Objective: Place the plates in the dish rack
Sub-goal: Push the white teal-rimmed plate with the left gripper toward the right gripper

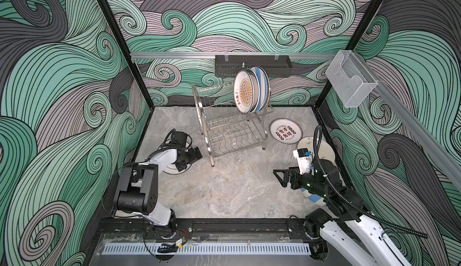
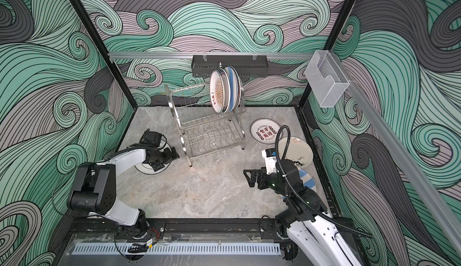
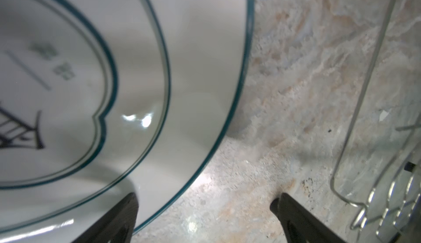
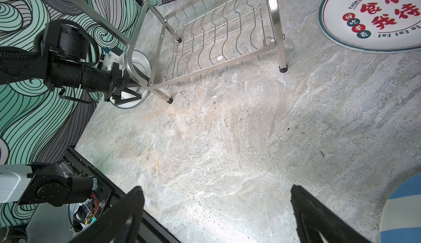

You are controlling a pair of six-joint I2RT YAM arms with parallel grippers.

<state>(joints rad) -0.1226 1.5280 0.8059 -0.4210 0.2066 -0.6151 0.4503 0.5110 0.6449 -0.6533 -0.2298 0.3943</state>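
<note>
Four plates lie flat on the table, while the racked plates stand on edge at the right end of the dish rack, upper tier. The teal-rimmed plate, lower left of the rack in both top views, sits under my left claw. Its jaws are wide, one finger over the plate and the other over bare table, so the rim runs between them. I judge an edge pick comes next. My right claw hangs wide and empty at lower right, beside the blue-striped plate.
</note>
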